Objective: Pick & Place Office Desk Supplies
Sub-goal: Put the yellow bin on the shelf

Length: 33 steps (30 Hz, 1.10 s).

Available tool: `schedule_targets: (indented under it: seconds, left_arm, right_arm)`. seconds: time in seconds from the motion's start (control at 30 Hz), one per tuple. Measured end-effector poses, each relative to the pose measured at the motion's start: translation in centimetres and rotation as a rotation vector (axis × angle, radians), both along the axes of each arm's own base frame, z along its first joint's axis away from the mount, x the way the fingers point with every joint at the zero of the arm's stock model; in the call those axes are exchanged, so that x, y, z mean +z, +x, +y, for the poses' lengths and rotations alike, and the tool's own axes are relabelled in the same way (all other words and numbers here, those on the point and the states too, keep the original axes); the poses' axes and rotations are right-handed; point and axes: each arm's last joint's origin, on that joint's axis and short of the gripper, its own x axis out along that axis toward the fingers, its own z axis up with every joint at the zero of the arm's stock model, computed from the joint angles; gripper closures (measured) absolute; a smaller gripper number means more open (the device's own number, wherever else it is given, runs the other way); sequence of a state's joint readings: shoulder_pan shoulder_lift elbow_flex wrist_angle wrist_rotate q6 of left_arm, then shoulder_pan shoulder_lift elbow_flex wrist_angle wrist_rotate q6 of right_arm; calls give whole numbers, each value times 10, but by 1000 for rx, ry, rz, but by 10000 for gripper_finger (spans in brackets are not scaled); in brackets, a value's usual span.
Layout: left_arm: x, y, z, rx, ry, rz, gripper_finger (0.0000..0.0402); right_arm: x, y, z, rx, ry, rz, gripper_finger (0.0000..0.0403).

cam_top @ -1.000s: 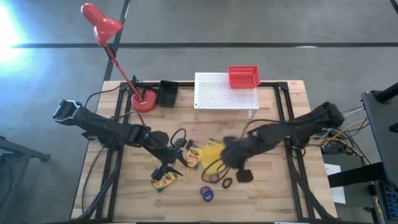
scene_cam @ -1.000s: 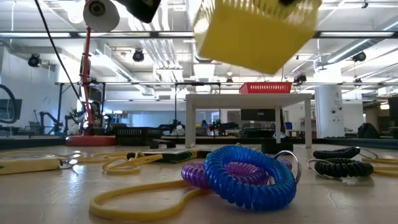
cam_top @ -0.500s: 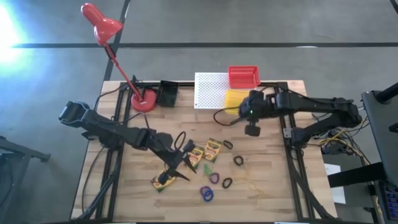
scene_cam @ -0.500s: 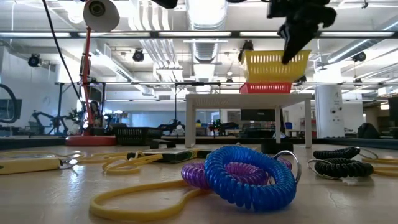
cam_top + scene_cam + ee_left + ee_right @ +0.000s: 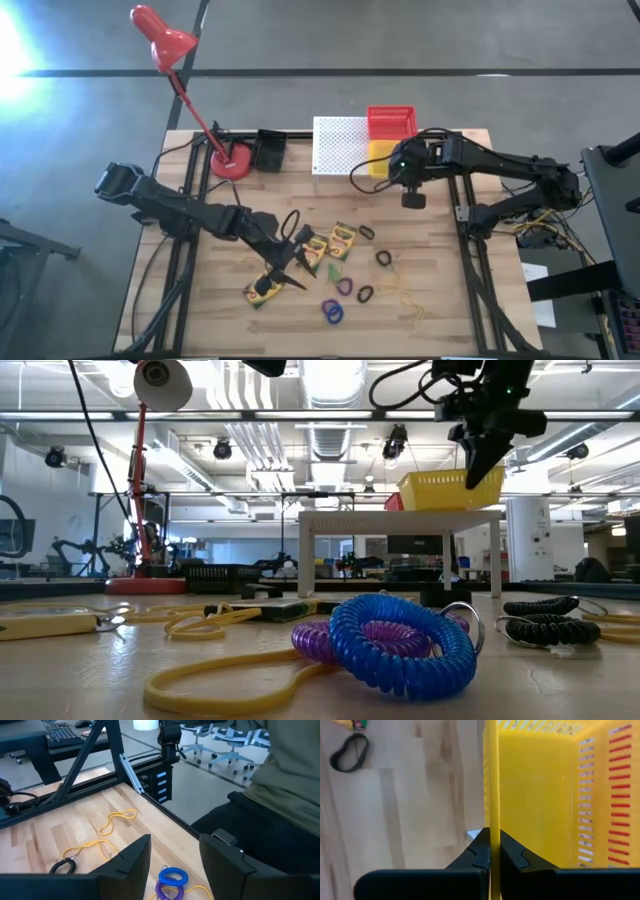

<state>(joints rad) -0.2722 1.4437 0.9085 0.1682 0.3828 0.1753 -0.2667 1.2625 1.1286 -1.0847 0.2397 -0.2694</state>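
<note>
My right gripper (image 5: 397,165) is shut on a yellow slatted basket (image 5: 380,158), which is low over the white perforated stand (image 5: 345,150), beside a red basket (image 5: 391,122). In the low view the yellow basket (image 5: 445,490) is tilted; whether it touches the stand top I cannot tell. Crayon boxes (image 5: 342,241) (image 5: 312,250) (image 5: 262,292), black rings (image 5: 383,258), a purple ring (image 5: 344,286), a blue ring (image 5: 332,311) and yellow rubber bands (image 5: 412,308) lie flat on the table. My left gripper (image 5: 281,275) hangs open above the nearest crayon box, touching nothing. My right gripper pinches the yellow basket's side wall (image 5: 491,815), the one toward the table's near edge, at its rim. One finger is inside the basket and one outside. The fingers (image 5: 480,455) come from above, slanting down. The basket hangs tilted from them, open side up.
A red gooseneck lamp (image 5: 165,45) stands on its base (image 5: 232,162) at the far left, next to a black tray (image 5: 268,150). Cables trail over the table's middle (image 5: 290,222). A seated person (image 5: 280,795) shows beyond the table's edge in the left wrist view.
My right gripper has carried the yellow basket from above the middle of the table toward the far edge and lowered it over the white stand beside the red basket. It has stayed shut on the basket's wall, and the basket has ended up tilted.
</note>
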Motion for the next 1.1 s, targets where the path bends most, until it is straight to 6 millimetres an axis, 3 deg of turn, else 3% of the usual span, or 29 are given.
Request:
schedule_targets:
  seconds: [0.23, 0.6, 1.1]
  left_arm:
    - [0, 0, 0, 5, 2, 0, 229]
    - [0, 0, 0, 8, 2, 1, 229]
    - [0, 0, 0, 15, 4, 1, 229]
  right_arm:
    - [0, -4, -4, -37, -40, 4, 347]
    - [18, -7, -5, -68, -149, -50, 271]
    - [21, -6, -1, -143, -140, -118, 280]
